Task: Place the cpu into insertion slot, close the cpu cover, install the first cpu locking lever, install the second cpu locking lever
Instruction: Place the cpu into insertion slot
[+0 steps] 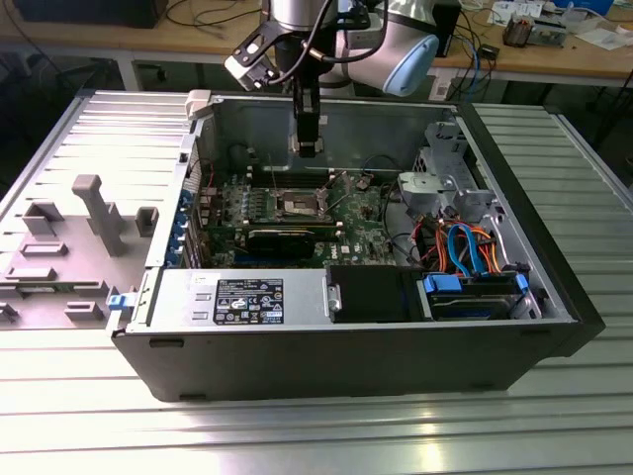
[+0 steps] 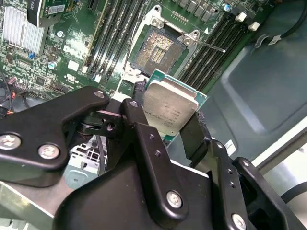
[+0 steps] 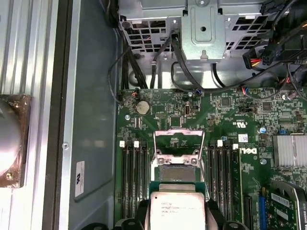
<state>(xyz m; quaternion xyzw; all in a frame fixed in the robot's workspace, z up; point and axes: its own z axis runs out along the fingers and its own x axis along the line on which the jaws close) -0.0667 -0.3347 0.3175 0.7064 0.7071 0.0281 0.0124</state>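
My gripper [image 2: 168, 120] is shut on the cpu [image 2: 170, 109], a square chip with a silvery top, clamped by its edges between black fingers [image 2: 139, 120]. In the exterior view the gripper [image 1: 307, 144] hangs inside the open computer case, above and a little behind the insertion slot [image 1: 300, 205]. The slot [image 2: 156, 48] lies bare, its dark contact field showing. In the first wrist view the cpu [image 3: 175, 206] sits just short of the slot [image 3: 176, 171]. The cpu cover [image 3: 178, 139] stands swung open beyond it. A thin locking lever [image 2: 211, 45] sticks out beside the slot.
Long black memory slots [image 3: 134, 177] flank the socket on both sides. A grey drive cage [image 1: 445, 178] and coloured cables [image 1: 465, 247] fill the exterior view's right of the case. A power supply [image 1: 247, 297] lies at the front. A finned heatsink [image 3: 290, 151] is nearby.
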